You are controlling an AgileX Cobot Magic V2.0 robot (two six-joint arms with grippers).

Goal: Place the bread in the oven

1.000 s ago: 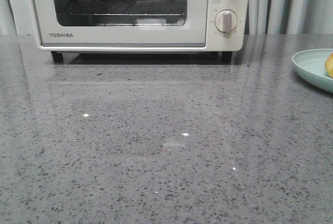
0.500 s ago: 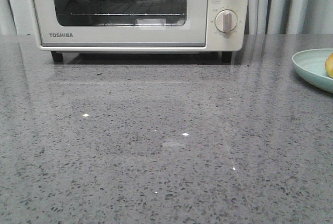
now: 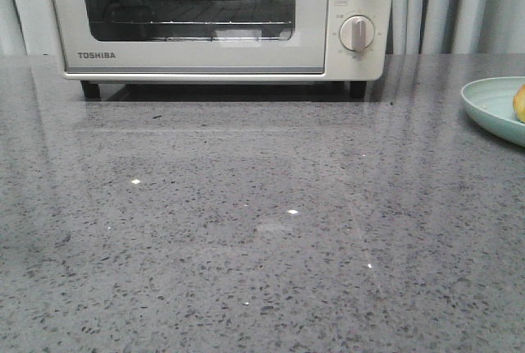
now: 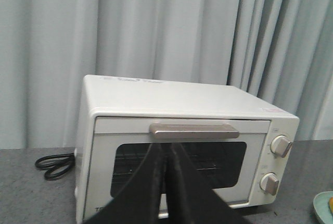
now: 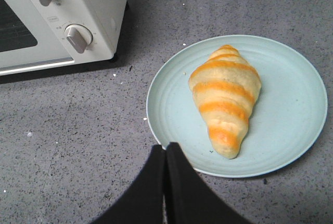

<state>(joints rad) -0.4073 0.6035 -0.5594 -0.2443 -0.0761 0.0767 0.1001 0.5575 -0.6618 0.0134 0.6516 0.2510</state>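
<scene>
Oven [image 3: 217,16] stands at the back of the bench [image 3: 246,230], door closed; handle [image 4: 193,130] runs along the door's top edge, two knobs [image 4: 276,164] on the panel beside the door. Bread [image 5: 225,98] lies on a pale green plate [image 5: 291,130], which sits on the bench off the knob-side corner of the oven, apart from it. Plate holds only the bread; oven cavity, seen through the glass, shows a bare wire rack [image 3: 193,20] and nothing on it as far as I can tell. Left gripper [image 4: 166,153]: fingers pressed together, holding nothing, raised in front of the oven door and pointed at the handle. Right gripper [image 5: 165,153]: also closed and empty, poised above the bench just beside the plate rim nearest it, not touching the bread. Neither arm shows in the front view. Judgement: task not started; the door must come open first. To do that well, the left gripper needs to part its fingers, settle over the handle near its middle so the pull is even, and swing the door down along its hinge arc, not straight out, or the light oven may slide on the bench. The right gripper should wait clear of the door's swing.
</scene>
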